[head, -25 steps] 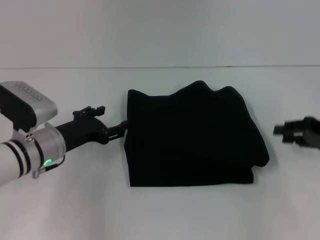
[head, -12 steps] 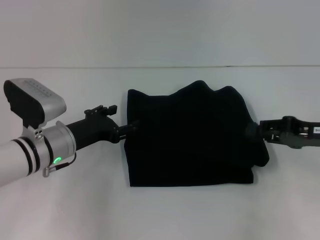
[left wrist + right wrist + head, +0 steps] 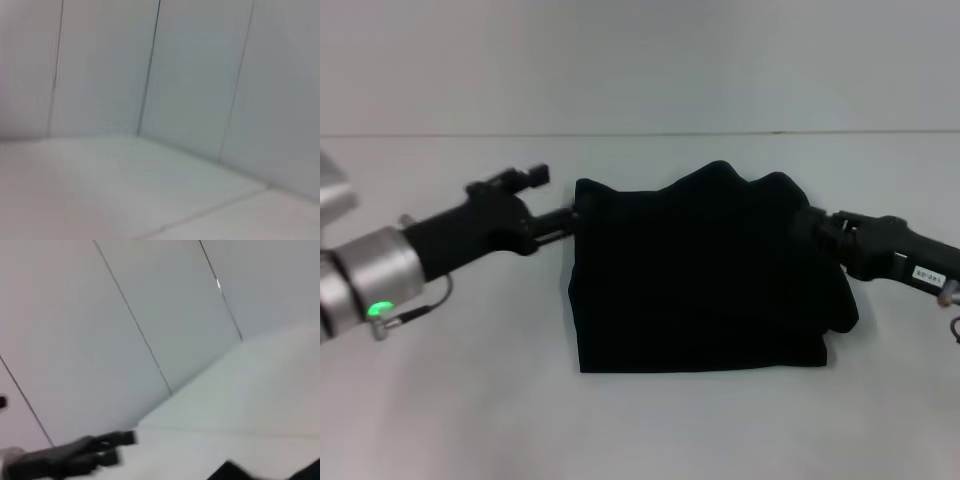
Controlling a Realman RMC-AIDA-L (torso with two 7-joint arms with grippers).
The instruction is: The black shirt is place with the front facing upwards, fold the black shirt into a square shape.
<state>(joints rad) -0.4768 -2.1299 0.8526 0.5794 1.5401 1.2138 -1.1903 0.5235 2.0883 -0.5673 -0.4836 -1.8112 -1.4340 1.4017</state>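
The black shirt (image 3: 700,275) lies on the white table as a folded, roughly square bundle, its far edge bumpy. No letters or label show on the shirt. My left gripper (image 3: 566,221) reaches in from the left and hovers above the shirt's left edge near the far corner. On the other side, my right gripper (image 3: 813,233) is in the air above the shirt's right edge, near the far right corner. In the right wrist view the left arm's gripper (image 3: 80,454) shows far off, with a dark strip of the black shirt (image 3: 235,473) at the picture's edge. Only wall and table appear in the left wrist view.
The white table (image 3: 450,420) stretches around the shirt on all sides. A pale panelled wall (image 3: 640,60) stands behind the table's far edge.
The left gripper has shifted along the shirt's left edge toward the far corner. The right gripper has come in from the right and now hovers above the shirt's right edge.
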